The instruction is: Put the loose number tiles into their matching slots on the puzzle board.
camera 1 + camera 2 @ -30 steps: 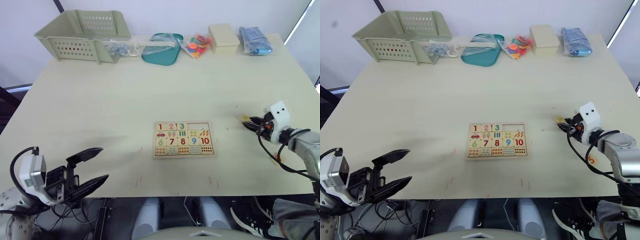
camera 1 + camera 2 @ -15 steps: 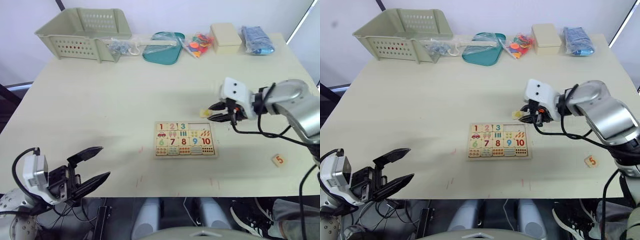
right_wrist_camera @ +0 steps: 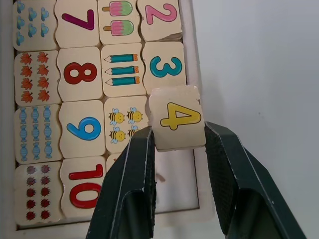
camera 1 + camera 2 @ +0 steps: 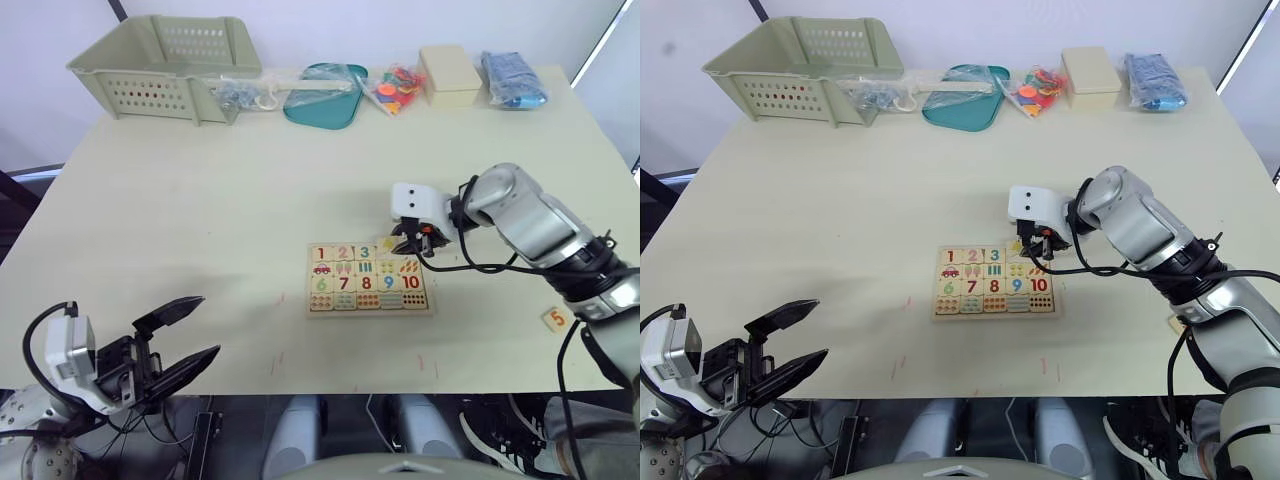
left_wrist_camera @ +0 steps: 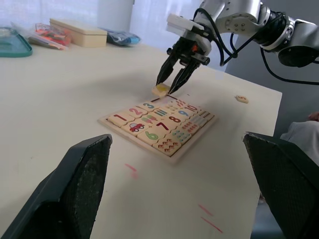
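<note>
Whereas the right gripper (image 3: 174, 144) was at the table's right edge a second ago, the yellow 4 tile (image 3: 175, 118) is now clamped over the puzzle board (image 4: 369, 280), above the empty slot beside the 3; insertion is judged imminent. The left gripper (image 4: 180, 335) is held spread, idle.

Even, bright overhead light falls on the pale cream table (image 4: 200, 200), and shadows are soft and faint. In the left wrist view a bright white screen backs the scene, washing out the top edge; the two black left gripper fingers (image 5: 84, 179) in the foreground are blurred. In the right wrist view the small pale wooden tile printed with a yellow 4 (image 3: 175, 118) is sharp, while the black right gripper fingers (image 3: 227, 184) are soft toward the frame's edge.
</note>
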Robot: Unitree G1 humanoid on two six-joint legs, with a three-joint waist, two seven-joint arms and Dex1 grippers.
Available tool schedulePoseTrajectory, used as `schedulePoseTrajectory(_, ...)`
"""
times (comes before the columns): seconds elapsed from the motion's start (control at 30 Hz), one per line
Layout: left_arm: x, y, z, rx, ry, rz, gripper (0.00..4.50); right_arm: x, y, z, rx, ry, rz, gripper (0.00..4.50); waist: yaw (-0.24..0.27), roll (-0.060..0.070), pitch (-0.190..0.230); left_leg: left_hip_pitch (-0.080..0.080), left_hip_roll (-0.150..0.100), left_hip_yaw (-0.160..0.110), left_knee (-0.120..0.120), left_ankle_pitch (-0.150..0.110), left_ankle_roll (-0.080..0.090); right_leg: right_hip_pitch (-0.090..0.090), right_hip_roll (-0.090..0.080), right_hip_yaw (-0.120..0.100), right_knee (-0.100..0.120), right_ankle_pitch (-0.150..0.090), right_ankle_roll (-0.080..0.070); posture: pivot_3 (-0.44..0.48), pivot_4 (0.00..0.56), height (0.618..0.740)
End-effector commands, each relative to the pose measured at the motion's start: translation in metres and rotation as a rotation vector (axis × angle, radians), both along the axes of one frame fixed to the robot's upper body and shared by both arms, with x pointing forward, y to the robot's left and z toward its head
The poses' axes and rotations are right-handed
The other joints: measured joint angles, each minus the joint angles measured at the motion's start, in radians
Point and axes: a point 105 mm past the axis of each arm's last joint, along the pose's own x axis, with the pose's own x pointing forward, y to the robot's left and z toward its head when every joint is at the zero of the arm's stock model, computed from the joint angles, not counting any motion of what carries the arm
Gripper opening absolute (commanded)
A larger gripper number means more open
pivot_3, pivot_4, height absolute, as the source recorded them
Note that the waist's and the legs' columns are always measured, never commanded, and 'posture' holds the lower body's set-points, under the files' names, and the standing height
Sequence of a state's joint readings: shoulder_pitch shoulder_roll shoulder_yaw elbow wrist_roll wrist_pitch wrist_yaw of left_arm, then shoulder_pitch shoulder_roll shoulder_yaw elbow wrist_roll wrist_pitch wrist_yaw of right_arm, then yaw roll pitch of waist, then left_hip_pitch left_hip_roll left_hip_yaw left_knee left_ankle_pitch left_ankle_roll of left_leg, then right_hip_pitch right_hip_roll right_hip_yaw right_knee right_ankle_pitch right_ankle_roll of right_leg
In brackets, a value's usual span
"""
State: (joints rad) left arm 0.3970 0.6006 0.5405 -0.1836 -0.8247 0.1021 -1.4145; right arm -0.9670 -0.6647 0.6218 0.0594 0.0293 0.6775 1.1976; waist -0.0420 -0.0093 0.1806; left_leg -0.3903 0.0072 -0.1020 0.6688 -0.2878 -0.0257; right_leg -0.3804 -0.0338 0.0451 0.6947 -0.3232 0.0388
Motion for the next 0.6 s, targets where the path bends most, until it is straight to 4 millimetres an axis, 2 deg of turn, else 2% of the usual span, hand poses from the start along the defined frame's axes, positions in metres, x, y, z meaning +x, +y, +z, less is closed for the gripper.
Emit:
schedulePoseTrajectory(0.03,-0.0018,0.0018,0.0046,0.021,-0.027,0.011,4.5,0.0028,0.0027,0.0092,-0.012,-0.043,0.025,0.86,0.0,0.0,0.0,0.0,0.0,0.0,0.0,0.0,0.0,0.0,0.0,0.0,0.0,0.0,0.0,0.0,0.15,0.74)
schedulePoseTrajectory(0.6,-0.0023,0.003,0.0028,0.021,-0.029,0.008,4.5,0.0033,0.0012,-0.0001,-0.049,-0.027,0.044,0.86,0.0,0.0,0.0,-0.001,0.0,0.0,0.0,0.0,0.0,-0.001,0.0,0.0,0.0,0.0,0.0,0.0,0.15,0.74)
